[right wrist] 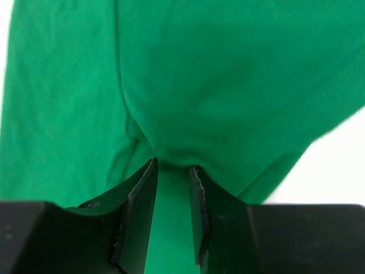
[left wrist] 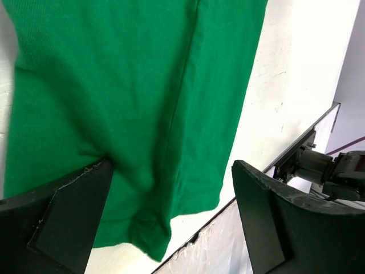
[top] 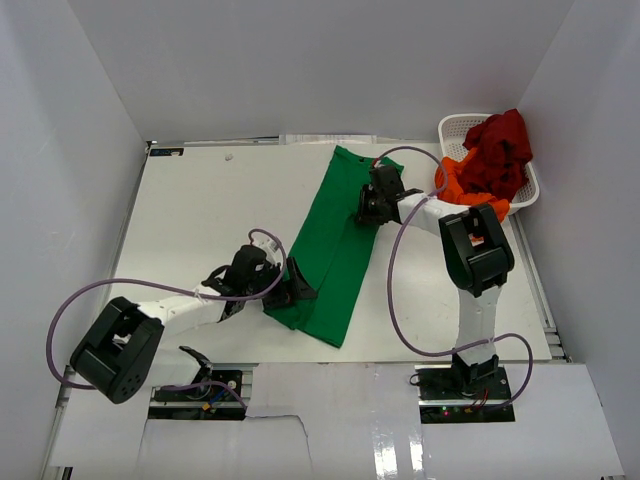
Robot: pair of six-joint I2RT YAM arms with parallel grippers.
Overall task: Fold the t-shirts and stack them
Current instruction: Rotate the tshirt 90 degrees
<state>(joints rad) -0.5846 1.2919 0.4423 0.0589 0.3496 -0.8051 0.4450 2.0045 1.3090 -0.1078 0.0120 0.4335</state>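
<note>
Green shirt [top: 335,245] lay as a long narrow strip, diagonal across the middle of the surface [top: 220,200]. Left arm ran low from the near-left corner, wrist reaching right. Left gripper [top: 295,290] sat at the strip's near-left edge, jaws spread wide, cloth under and between them, nothing clamped. Right arm stood up from its base, forearm bent left. Right gripper [top: 372,205] was at the strip's far-right edge, jaws almost together, green cloth under them, nothing clamped. Red shirt [top: 500,150] was heaped in the basket [top: 455,130] at the far right; orange shirt [top: 455,180] spilled over its rim.
</note>
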